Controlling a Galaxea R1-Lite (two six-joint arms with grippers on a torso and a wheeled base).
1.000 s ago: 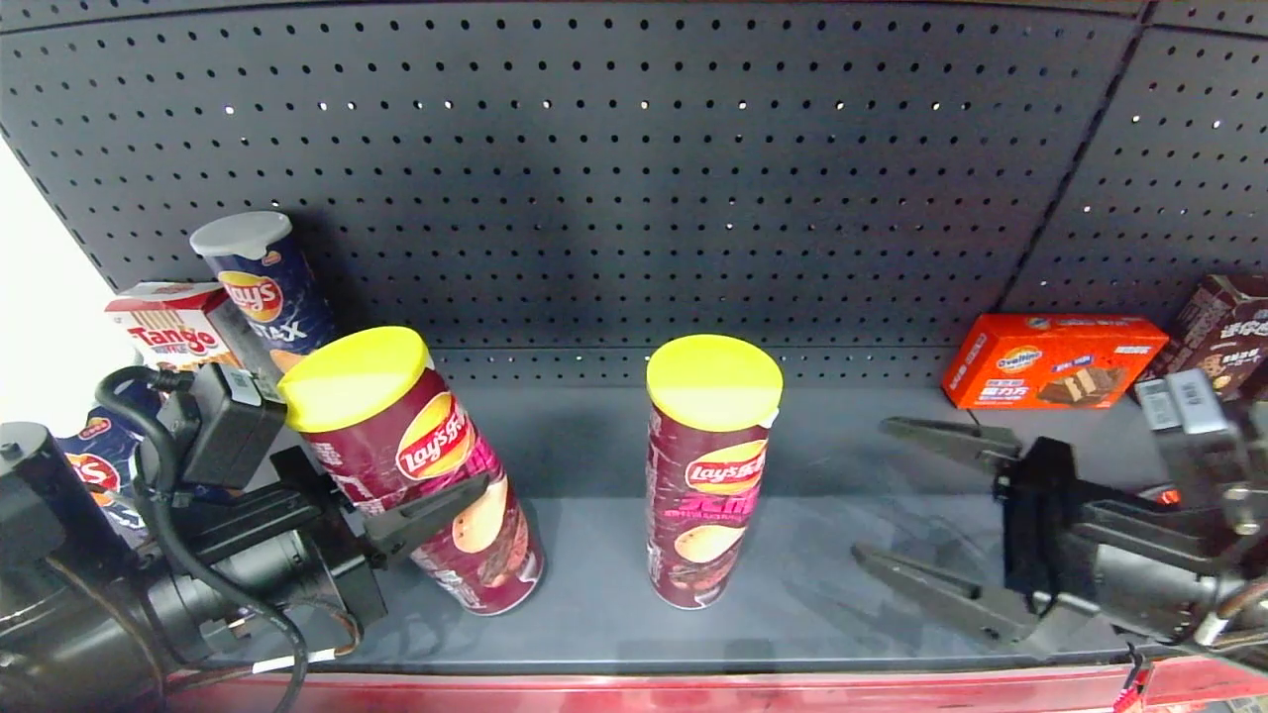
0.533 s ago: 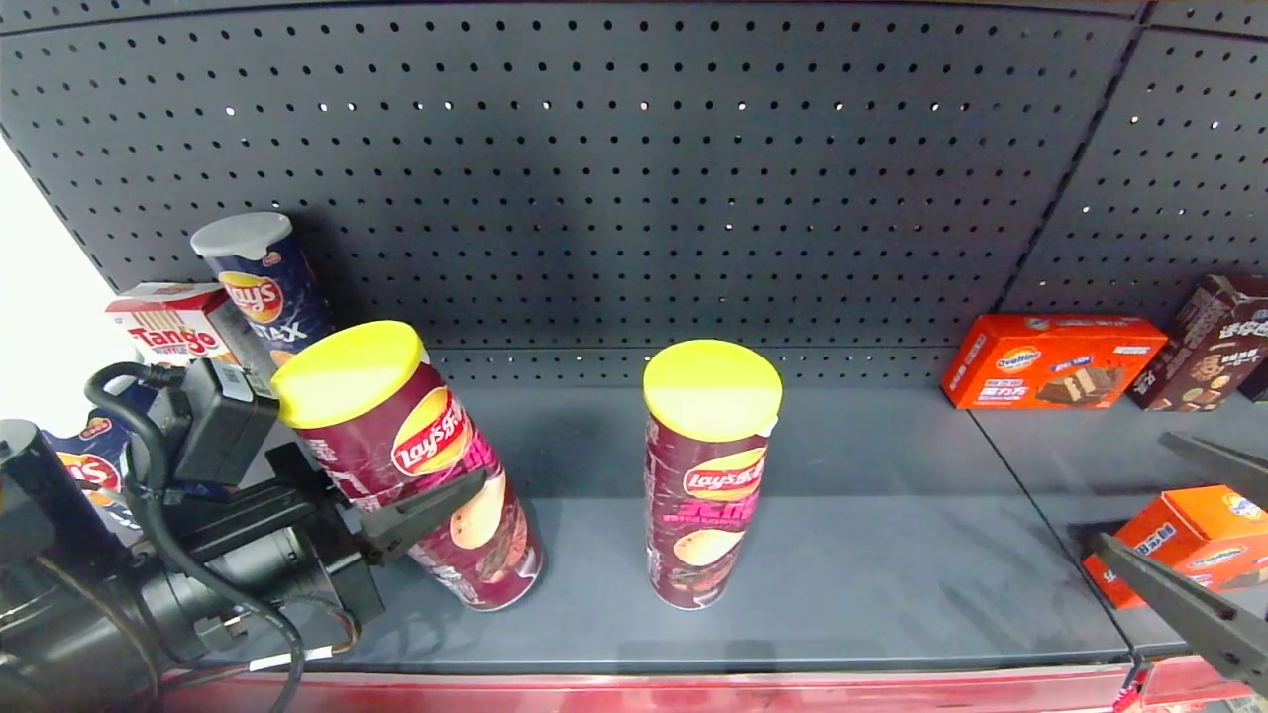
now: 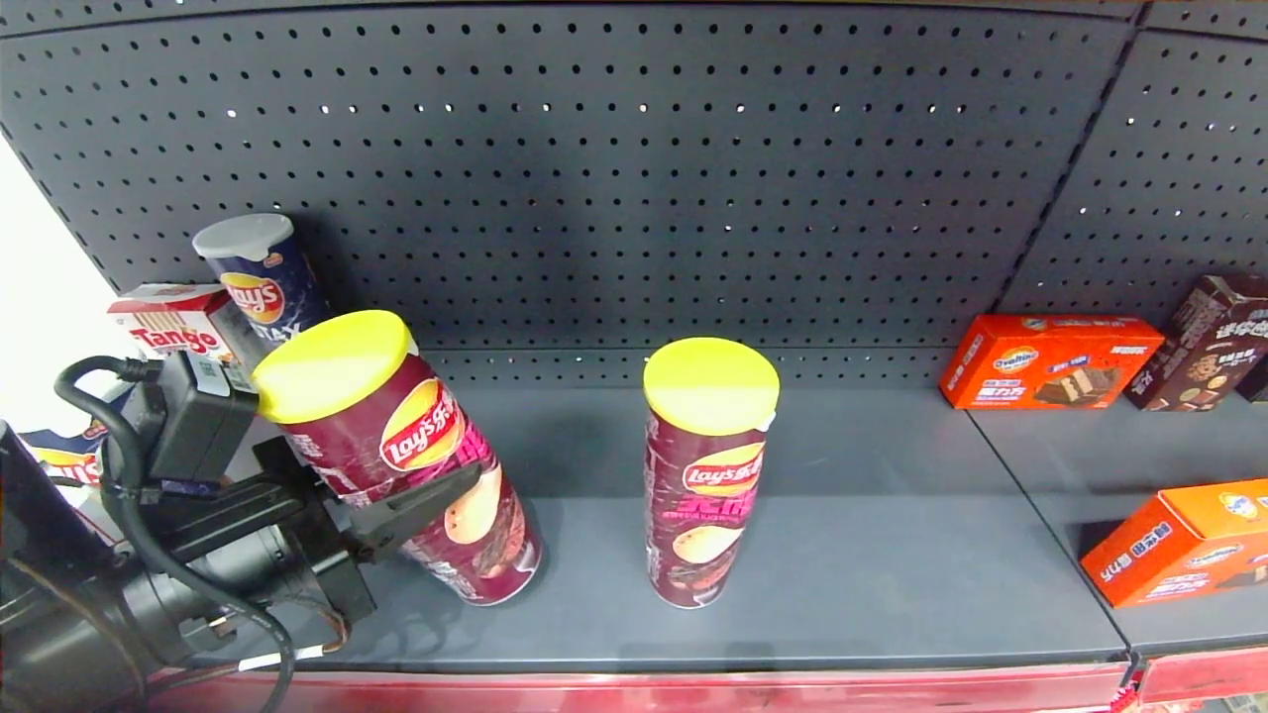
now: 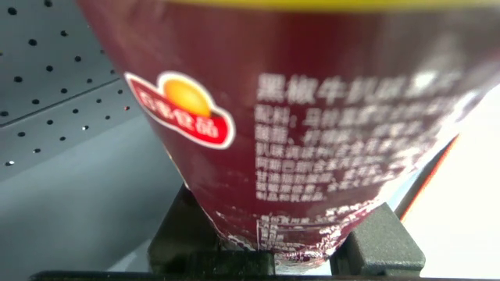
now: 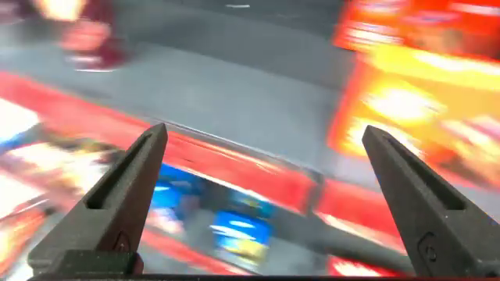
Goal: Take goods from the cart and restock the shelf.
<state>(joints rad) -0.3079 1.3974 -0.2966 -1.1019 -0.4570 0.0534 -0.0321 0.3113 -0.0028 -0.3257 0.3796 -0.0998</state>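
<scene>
Chips can [image 3: 411,436], leaning, is pinched at mid-height by the left gripper [image 3: 386,480], close behind the shelf [image 3: 872,555] and its red front edge [image 3: 634,688]. Bare deck lies between those fingers and the upright can [image 3: 708,475]. In the right wrist view the right gripper [image 5: 273,148] is spread wide, with a blurred orange box [image 5: 406,94] beyond its fingertips.

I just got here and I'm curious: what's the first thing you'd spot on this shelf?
The tilted chip can with its bright yellow lid jumps out first, leaning in the left gripper at the left of the shelf. A matching can stands upright in the middle. On the right, one orange box lies at the back and another orange box nearer the front.
</scene>
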